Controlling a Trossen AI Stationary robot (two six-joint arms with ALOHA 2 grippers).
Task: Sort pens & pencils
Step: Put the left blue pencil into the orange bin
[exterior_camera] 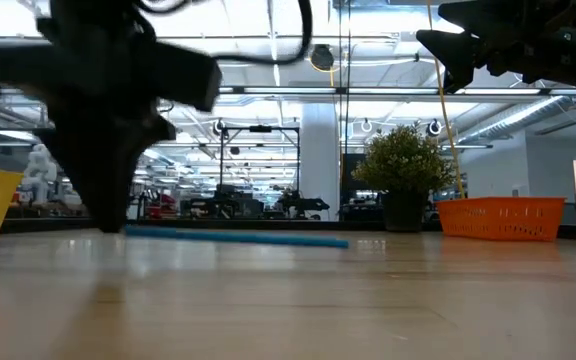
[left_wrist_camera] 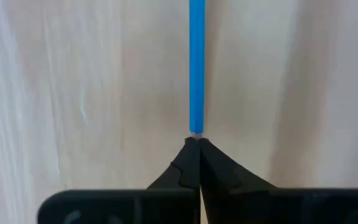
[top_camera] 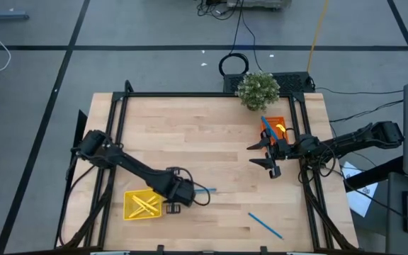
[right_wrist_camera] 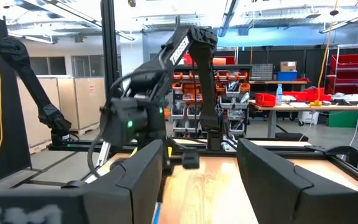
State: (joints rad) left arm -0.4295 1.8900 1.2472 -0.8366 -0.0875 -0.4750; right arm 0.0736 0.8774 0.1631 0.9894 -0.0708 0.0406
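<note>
Left gripper [left_wrist_camera: 194, 144] down at table level near the front-left of the table [top_camera: 211, 134], fingers clenched together on the near end of a blue stick [left_wrist_camera: 196, 62]. Stick lying flat on the wood, its long axis running straight out from the fingertips, in line with the gripper's own forward direction; in the high view, free end pointing toward the table's centre and right. Low view confirms contact with the surface along the stick's visible length. Grip therefore at the extreme tip, not mid-shaft: judged a marginal hold, likely to pivot or slip under lift.

Yellow tray [top_camera: 130, 207] just beside the left gripper on its left, holding yellow sticks [top_camera: 144, 204] crossed inside. Orange tray [top_camera: 278, 122] at the far right, near a potted plant [top_camera: 258, 89], with a blue stick or sticks at its edge; exact count not discernible. Second loose blue stick [top_camera: 265, 225] lying diagonally at the front right, well apart from both arms.

Right gripper [top_camera: 266, 154] raised beside the orange tray, fingers spread, holding nothing.

Destination for blue judged to be the orange tray, across the table from the left arm.
</note>
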